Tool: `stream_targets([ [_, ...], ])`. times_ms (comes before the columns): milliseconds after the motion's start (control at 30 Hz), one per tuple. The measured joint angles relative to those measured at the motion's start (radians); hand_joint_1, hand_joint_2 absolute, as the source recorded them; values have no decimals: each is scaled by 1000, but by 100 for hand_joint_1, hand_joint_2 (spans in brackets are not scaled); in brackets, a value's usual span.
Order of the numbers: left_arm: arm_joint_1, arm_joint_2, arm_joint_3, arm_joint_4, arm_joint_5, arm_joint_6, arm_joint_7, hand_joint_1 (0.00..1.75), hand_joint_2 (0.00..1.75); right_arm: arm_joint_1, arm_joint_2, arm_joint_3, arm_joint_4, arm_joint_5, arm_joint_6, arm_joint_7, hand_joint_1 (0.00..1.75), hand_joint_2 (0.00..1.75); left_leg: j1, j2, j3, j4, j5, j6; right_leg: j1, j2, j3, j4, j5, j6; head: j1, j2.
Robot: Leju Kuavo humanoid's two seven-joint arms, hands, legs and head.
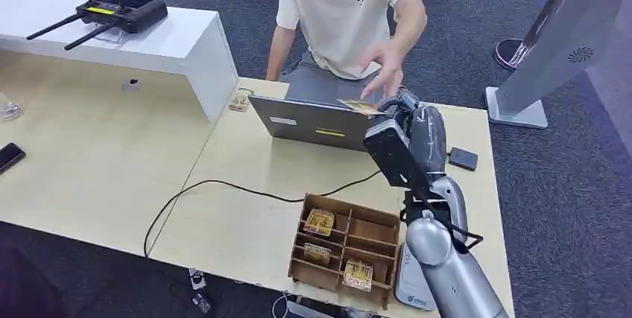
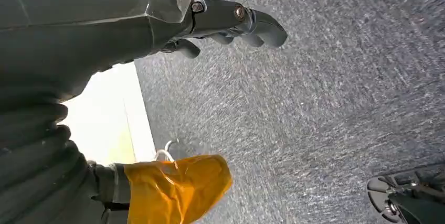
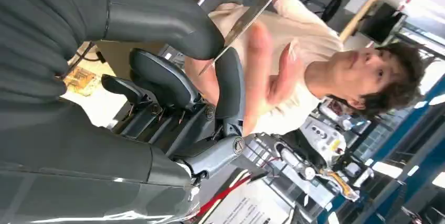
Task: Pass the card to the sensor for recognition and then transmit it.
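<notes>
My right hand [image 1: 406,109] is raised above the far edge of the table, at the right end of the grey laptop [image 1: 309,126]. It pinches a thin yellow card [image 1: 360,106] between thumb and finger; in the right wrist view the card [image 3: 246,18] shows edge-on against the thumb [image 3: 168,22]. A person's hand [image 1: 384,65] reaches down right beside the card, its fingers [image 3: 256,77] close to mine. My left hand [image 2: 236,22] hangs beside the table over grey carpet, fingers loosely apart and holding nothing.
A wooden divided box [image 1: 373,236] with several cards sits at the table's near edge. A small black device [image 1: 463,159] lies right of my arm. A black cable [image 1: 223,184] crosses the table. The person sits behind the laptop.
</notes>
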Motion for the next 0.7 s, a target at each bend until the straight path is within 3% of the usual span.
stream_targets([
  [367,-18,0,-36,0,-10,-13,20,0,175,-107,28,18,246,259,-93,61,175,175,0,0,0,0,0,0,0,0,0,0,0,0,0,0],
  [400,-18,0,-40,0,-9,-13,21,0,175,-107,28,20,259,273,-96,66,120,175,0,0,0,0,0,0,0,0,0,0,0,0,0,0],
  [433,-18,0,-44,0,-8,-13,23,0,175,-107,28,22,271,287,-99,71,21,175,0,0,0,0,0,0,0,0,0,0,0,0,0,0],
  [467,-18,0,-47,0,-8,-13,23,0,175,-107,28,23,281,296,-101,72,21,175,0,0,0,0,0,0,0,0,0,0,0,0,0,0],
  [500,-19,0,-49,0,-8,-13,23,0,175,-107,28,25,292,304,-104,74,0,175,0,0,0,0,0,0,0,0,0,0,0,0,0,0],
  [700,-19,0,-55,0,-1,-13,26,0,175,-104,28,26,331,318,-109,81,0,175,0,0,0,0,0,0,0,0,0,0,0,0,0,0],
])
